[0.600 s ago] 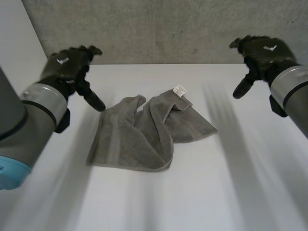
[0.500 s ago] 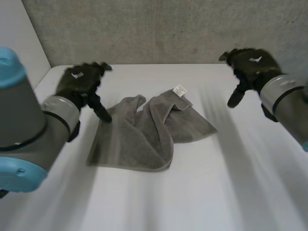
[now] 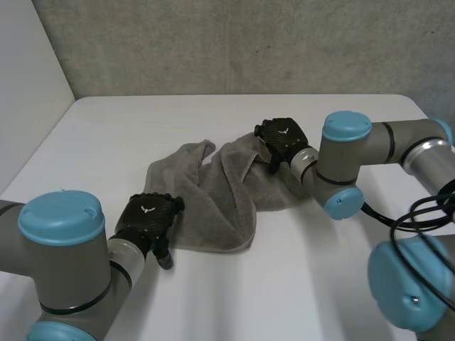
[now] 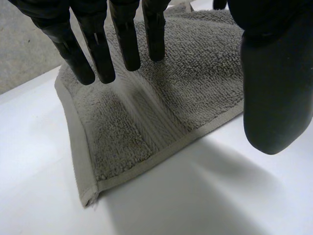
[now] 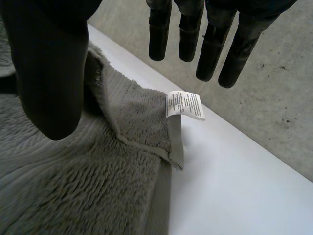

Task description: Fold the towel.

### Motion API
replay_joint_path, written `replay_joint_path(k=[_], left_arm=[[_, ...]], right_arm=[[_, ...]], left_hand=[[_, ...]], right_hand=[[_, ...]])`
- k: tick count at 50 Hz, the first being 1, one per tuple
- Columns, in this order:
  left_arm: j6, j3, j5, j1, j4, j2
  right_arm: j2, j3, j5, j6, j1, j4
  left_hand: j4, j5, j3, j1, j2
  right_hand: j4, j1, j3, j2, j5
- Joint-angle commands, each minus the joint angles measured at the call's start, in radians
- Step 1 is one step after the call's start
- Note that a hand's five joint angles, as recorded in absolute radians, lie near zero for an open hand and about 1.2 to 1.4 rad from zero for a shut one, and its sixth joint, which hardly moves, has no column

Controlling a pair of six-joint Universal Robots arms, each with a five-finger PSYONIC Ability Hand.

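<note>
Where it lies crumpled and partly doubled over near the middle of the white worktop point(image 3: 298, 284), the grey towel point(image 3: 213, 202) has one robot arm at each end. The left hand point(image 3: 148, 217) is over the towel's near left corner, its fingers point(image 4: 128, 46) straight and spread above the pile, with the thumb held apart beyond the hemmed edge. The right hand point(image 3: 283, 137) is at the far right corner, its fingers straight and apart from the thumb, just above the white label point(image 5: 185, 104) at that corner. A grey concrete wall point(image 3: 213, 42) backs the worktop.
</note>
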Motion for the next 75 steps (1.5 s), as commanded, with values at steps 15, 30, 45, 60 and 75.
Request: replay_joint_path(k=[15, 30, 45, 60, 75], left_arm=[[0.000, 0.023, 0.001, -0.024, 0.079, -0.035], [-0.002, 0.037, 0.001, -0.084, 0.090, -0.068], [0.000, 0.073, -0.001, -0.076, 0.091, -0.128], [0.010, 0.057, -0.002, -0.055, 0.090, -0.111], [0.021, 0.109, -0.001, -0.019, 0.097, -0.163]], right_arm=[[0.108, -0.139, -0.086, 0.208, 0.024, 0.021], [-0.197, 0.009, 0.092, 0.008, 0.009, 0.268], [-0.838, 0.768, 0.192, -0.227, -0.027, 0.222], [-1.101, 1.416, 0.169, -0.220, -0.132, -0.195], [-1.105, 1.518, 0.146, -0.212, -0.198, -0.296]], left_hand=[[-0.052, -0.237, -0.054, -0.054, -0.058], [-0.040, -0.225, -0.042, -0.043, -0.046], [-0.043, -0.228, -0.045, -0.045, -0.049], [-0.034, -0.219, -0.036, -0.037, -0.040], [0.060, -0.126, 0.058, 0.057, 0.054]], right_hand=[[1.001, 1.009, 1.005, 1.014, 0.986], [1.006, 1.014, 1.010, 1.019, 0.991], [1.006, 1.014, 1.010, 1.019, 0.991], [1.006, 1.014, 1.010, 1.019, 0.991], [1.006, 1.014, 1.010, 1.019, 0.991]])
